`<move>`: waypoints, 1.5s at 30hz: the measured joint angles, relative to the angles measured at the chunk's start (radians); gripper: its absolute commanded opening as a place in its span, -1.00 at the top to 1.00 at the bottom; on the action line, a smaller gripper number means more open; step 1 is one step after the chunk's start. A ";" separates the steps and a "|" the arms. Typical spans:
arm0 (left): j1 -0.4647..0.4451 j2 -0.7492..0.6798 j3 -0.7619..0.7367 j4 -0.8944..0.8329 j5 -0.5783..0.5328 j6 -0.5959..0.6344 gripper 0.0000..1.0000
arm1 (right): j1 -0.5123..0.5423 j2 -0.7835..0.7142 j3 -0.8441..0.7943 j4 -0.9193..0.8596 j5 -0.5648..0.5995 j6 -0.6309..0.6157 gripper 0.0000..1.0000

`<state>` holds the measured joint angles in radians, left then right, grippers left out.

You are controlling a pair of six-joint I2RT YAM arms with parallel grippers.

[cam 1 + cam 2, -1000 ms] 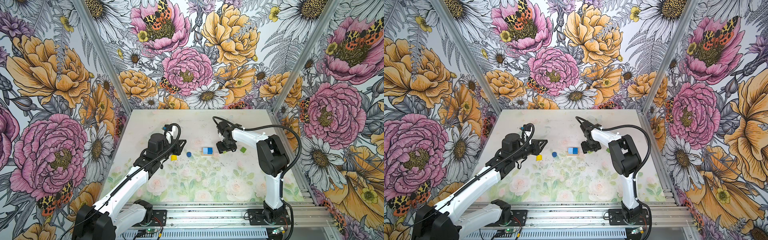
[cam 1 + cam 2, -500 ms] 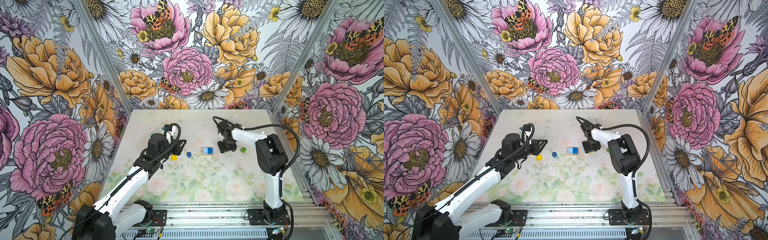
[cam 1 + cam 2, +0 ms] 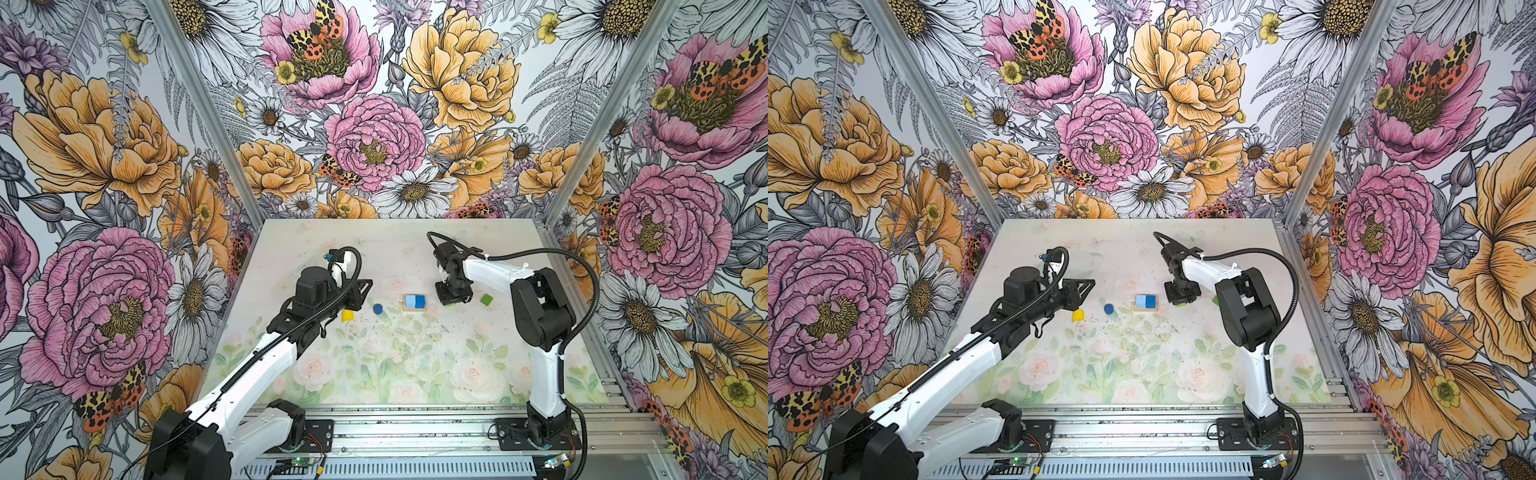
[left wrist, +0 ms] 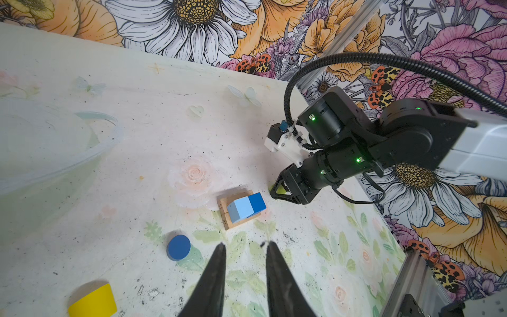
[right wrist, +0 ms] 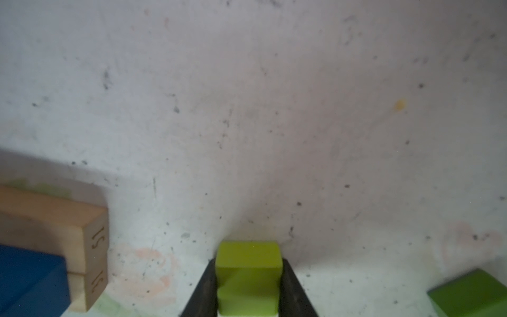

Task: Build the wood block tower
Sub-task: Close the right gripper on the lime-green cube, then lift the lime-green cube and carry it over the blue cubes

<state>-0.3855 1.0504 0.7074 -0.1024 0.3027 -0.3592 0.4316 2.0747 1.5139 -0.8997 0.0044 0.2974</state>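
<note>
Two tan bars (image 3: 414,309) lie side by side mid-table, with a light blue cube (image 3: 409,301) and a dark blue cube (image 3: 420,301) on top. Just to their right, my right gripper (image 5: 248,260) is down at the table, shut on a light green cube (image 5: 248,274). A darker green cube (image 3: 486,299) sits further right. To the left of the bars lie a blue cylinder (image 3: 377,308) and a yellow half-round (image 3: 348,316). My left gripper (image 4: 244,244) hovers open near the cylinder (image 4: 178,247) and holds nothing.
A clear plastic dish (image 4: 109,137) rests on the table behind the left arm. Flower-print walls close in the back and both sides. An aluminium rail (image 3: 415,432) runs along the front edge, carrying both arm bases.
The right gripper's jaws have closed in onto the light green cube. The left arm and the other blocks have not moved.
</note>
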 measured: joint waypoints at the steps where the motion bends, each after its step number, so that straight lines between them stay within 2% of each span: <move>1: 0.000 0.000 0.000 0.000 0.000 0.000 0.46 | 0.000 0.000 0.000 0.000 0.000 0.013 0.35; 9: 0.003 0.000 0.000 0.000 0.000 0.000 0.46 | 0.003 -0.010 -0.023 0.029 0.002 0.113 0.20; 14: 0.003 0.000 0.000 0.000 0.000 0.000 0.45 | 0.007 -0.011 -0.024 0.034 0.003 0.148 0.19; 21: 0.003 0.000 0.000 0.000 0.000 0.000 0.45 | 0.006 -0.012 -0.024 0.037 0.011 0.181 0.38; 27: 0.003 0.000 0.000 0.000 0.000 0.000 0.46 | 0.006 -0.012 -0.024 0.038 0.010 0.196 0.39; 36: 0.003 0.000 0.000 0.000 0.000 0.000 0.46 | 0.006 -0.013 -0.026 0.040 0.009 0.211 0.21; 45: 0.003 0.000 -0.001 0.000 0.000 0.000 0.46 | 0.006 -0.019 -0.032 0.044 0.007 0.211 0.17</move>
<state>-0.3828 1.0504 0.7063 -0.1020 0.3031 -0.3592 0.4381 2.0560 1.4822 -0.8558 0.0113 0.5083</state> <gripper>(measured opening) 0.272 0.415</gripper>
